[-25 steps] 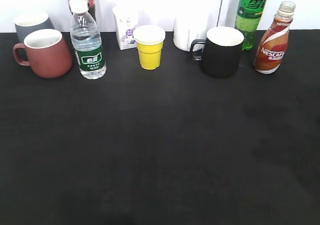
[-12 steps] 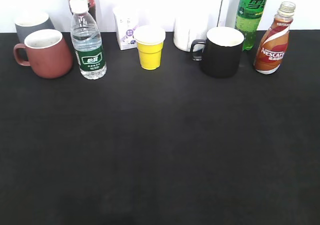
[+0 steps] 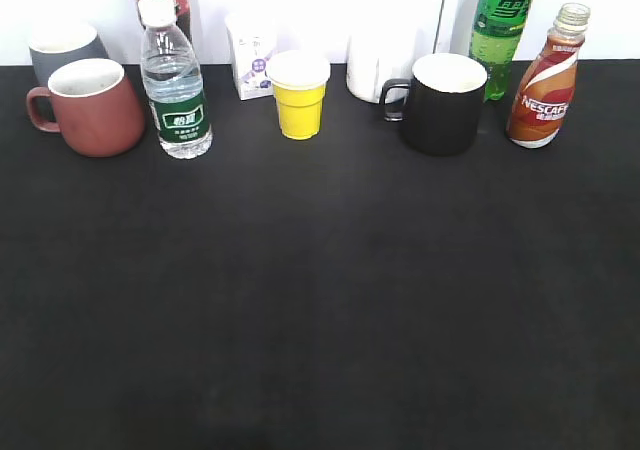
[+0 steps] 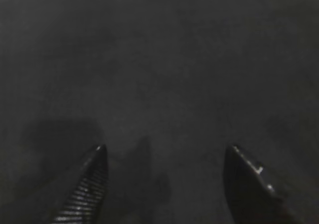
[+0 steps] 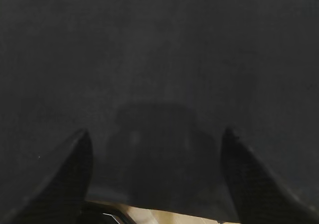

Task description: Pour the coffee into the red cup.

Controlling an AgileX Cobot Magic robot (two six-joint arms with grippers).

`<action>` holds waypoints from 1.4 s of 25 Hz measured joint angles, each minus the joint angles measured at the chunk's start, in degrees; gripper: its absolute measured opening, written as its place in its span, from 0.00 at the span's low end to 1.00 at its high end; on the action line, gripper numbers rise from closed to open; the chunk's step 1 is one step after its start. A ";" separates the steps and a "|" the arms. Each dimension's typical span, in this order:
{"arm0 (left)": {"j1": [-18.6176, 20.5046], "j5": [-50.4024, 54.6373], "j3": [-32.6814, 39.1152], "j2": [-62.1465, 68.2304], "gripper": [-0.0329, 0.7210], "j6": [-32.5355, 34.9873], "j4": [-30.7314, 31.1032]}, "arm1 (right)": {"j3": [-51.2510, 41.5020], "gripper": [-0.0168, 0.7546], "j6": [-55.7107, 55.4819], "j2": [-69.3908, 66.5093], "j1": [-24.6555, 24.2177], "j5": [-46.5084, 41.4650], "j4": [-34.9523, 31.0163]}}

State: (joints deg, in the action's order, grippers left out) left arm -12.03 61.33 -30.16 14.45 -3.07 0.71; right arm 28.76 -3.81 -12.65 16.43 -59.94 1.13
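The coffee bottle (image 3: 545, 85), slim with a brown, red and white Nescafe label, stands uncapped at the back right of the black table. The red cup (image 3: 95, 108), a brick-red mug with a white inside, stands at the back left, handle to the left. Neither gripper shows in the exterior view. In the left wrist view my left gripper (image 4: 167, 152) is open and empty above bare black cloth. In the right wrist view my right gripper (image 5: 157, 137) is open and empty above black cloth near the table's front edge.
Along the back stand a grey cup (image 3: 62, 45), a water bottle (image 3: 175, 85), a small carton (image 3: 250, 55), a yellow cup (image 3: 298, 95), a white container (image 3: 380, 65), a black mug (image 3: 440, 102) and a green soda bottle (image 3: 505, 20).
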 joint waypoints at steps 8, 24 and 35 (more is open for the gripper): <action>0.00 -0.15 0.00 0.00 0.68 0.00 0.00 | 0.00 0.79 0.00 0.00 0.00 0.06 0.00; 14.81 -0.18 0.17 -14.87 0.59 0.00 0.02 | 0.00 0.78 0.00 13.14 -14.81 0.19 -0.17; 14.81 -0.18 0.17 -14.87 0.53 0.00 0.02 | -0.04 0.78 0.00 13.14 -14.81 0.19 -0.19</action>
State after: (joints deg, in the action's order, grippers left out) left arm 2.78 61.15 -29.99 -0.42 -3.07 0.73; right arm 28.72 -3.81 0.49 1.63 -59.75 0.94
